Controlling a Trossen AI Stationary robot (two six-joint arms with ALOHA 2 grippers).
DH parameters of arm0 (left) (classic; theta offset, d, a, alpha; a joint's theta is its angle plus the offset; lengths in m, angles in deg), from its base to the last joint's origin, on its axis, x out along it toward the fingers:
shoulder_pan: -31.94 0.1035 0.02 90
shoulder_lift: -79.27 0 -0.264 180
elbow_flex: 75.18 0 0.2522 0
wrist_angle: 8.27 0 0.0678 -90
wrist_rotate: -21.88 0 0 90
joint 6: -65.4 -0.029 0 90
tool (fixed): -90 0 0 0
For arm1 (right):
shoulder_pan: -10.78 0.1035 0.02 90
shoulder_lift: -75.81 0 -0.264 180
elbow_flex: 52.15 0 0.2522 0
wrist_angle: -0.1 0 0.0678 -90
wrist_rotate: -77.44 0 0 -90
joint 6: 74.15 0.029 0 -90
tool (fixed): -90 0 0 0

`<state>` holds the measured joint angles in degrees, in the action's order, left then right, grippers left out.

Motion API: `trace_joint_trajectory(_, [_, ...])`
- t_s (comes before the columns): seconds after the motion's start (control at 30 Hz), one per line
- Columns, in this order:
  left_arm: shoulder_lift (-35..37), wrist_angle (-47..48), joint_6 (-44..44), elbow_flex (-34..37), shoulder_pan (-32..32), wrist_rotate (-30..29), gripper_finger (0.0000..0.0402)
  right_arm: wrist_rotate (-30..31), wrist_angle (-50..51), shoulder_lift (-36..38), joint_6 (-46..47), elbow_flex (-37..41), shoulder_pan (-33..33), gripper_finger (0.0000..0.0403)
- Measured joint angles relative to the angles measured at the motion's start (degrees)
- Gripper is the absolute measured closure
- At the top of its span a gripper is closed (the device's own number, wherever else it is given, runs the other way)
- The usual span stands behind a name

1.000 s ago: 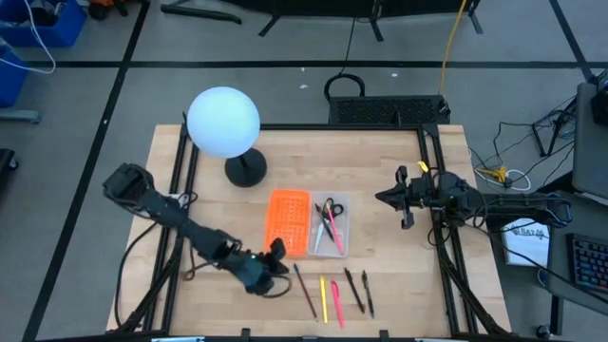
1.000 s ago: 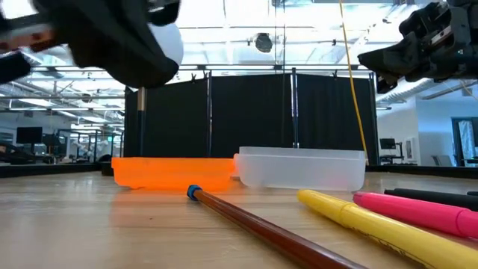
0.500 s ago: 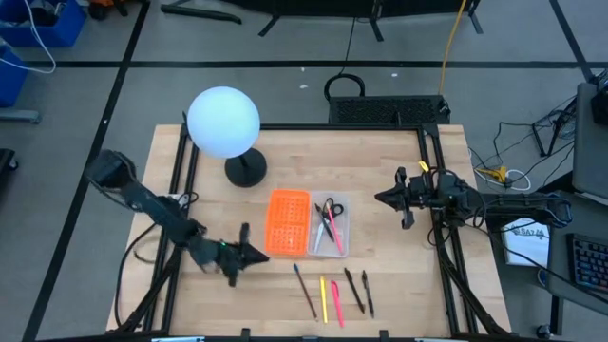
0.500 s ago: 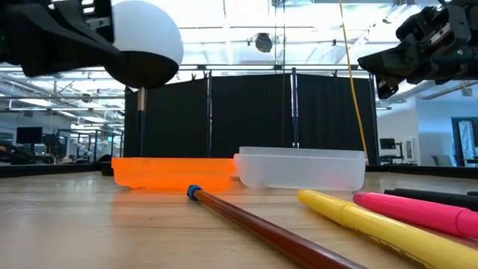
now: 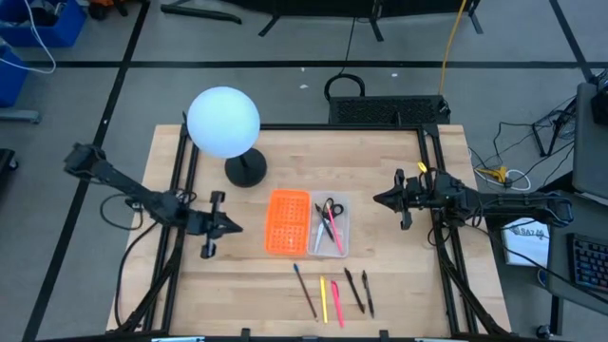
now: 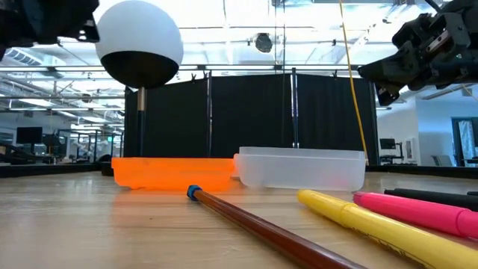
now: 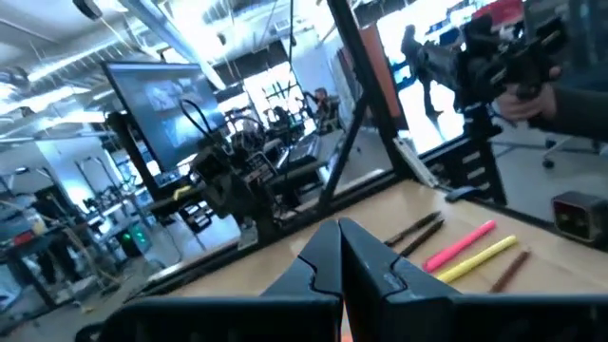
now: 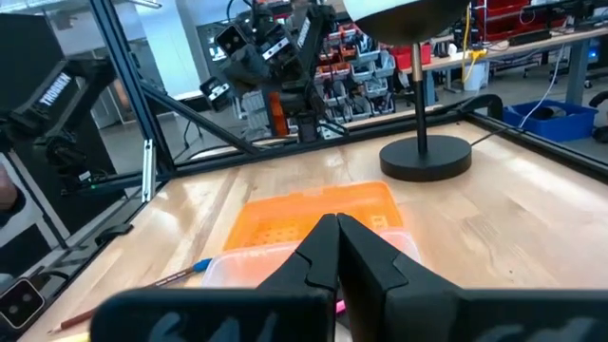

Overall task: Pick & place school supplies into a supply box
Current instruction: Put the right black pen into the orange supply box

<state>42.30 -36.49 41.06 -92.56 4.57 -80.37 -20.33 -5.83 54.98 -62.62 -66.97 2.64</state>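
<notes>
i see my left gripper [image 5: 231, 227] closed and empty, raised left of the supply box [image 5: 306, 224]; right gripper [image 5: 378, 199] closed, hovering right of it; scissors [image 5: 329, 210] inside, pens [image 5: 332, 294] on the table [image 5: 399, 275] nearby

The supply box [image 5: 329, 227] sits in the middle of the desk [image 5: 380, 171], with its orange lid [image 5: 288, 222] lying flat and touching its left side. The box is open on top, so nothing blocks the way down into it. Scissors [image 5: 330, 208] and a pink pen [image 5: 332, 230] already lie inside. Behind the lid stands a round white lamp [image 5: 224, 122] on a black base [image 5: 246, 171]; it is tall and in the way there. In front of the box lie five loose pens [image 5: 332, 294] in a row. The left claw [image 5: 233, 227] hangs left of the lid, apart from it. The right claw [image 5: 378, 199] hangs right of the box. Bare wood lies between each claw and the box.
</notes>
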Motion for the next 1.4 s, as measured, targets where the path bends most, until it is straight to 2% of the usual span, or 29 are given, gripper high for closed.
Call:
trace_joint_trajectory(0.2, [6.55,6.57,4.59,2.74,-0.33,-1.31,0.04,0.51,-0.12,-1.03,0.23,0.0,0.01,0.0403])
trace_joint_trajectory(0.33, [7.02,7.29,7.69,3.06,0.59,0.43,0.0401,4.39,-1.02,-2.29,6.61,-0.09,0.02,0.0403])
trace_joint_trajectory(0.4, [6.99,7.81,8.64,3.06,0.92,1.7,0.04,3.64,-0.92,-2.8,10.44,-1.62,0.48,0.0403])
trace_joint_trajectory(0.47, [7.04,7.8,9.39,3.05,1.32,0.16,0.0396,1.56,1.97,-3.99,12.62,-3.79,2.84,0.0403])
trace_joint_trajectory(0.6, [6.99,7.98,11.94,3.04,1.77,-6.81,0.0386,4.41,6.1,-8.87,13.73,-12.99,13.81,0.0403])
trace_joint_trajectory(0.67, [6.99,7.98,13.61,3.04,1.87,-9.21,0.0385,9.42,9.63,-13.48,13.84,-18.47,21.03,0.0403])
trace_joint_trajectory(0.77, [6.99,7.94,15.88,3.04,1.85,-9.96,0.0388,20.0,18.26,-22.73,16.48,-28.21,31.96,0.0403])
trace_joint_trajectory(0.87, [6.99,7.76,18.91,2.99,1.85,-10.14,0.0396,28.64,29.77,-33.65,25.7,-40.07,40.51,0.0403])
trace_joint_trajectory(0.97, [7.01,7.8,20.39,2.99,1.85,-10.34,0.0398,31.35,42.06,-45.95,36.41,-51.52,45.87,0.0403])
trace_joint_trajectory(1.07, [7.02,7.4,20.91,2.99,1.85,-10.33,0.0386,30.2,52.63,-56.86,47.07,-62.38,48.34,0.0403])
trace_joint_trajectory(1.17, [6.99,7.41,23.17,2.99,1.85,-10.34,0.0371,24.67,60.93,-65.95,56.65,-69.91,49.4,0.0403])
trace_joint_trajectory(1.3, [6.99,5.27,24.5,2.99,1.85,-10.69,0.0363,16.97,64.4,-74.09,69.02,-73.22,49.54,0.0403])
trace_joint_trajectory(1.4, [7.01,1.32,23.35,2.95,1.85,-13.77,0.0366,12.72,64.01,-78.08,78.81,-73.36,49.63,0.0403])
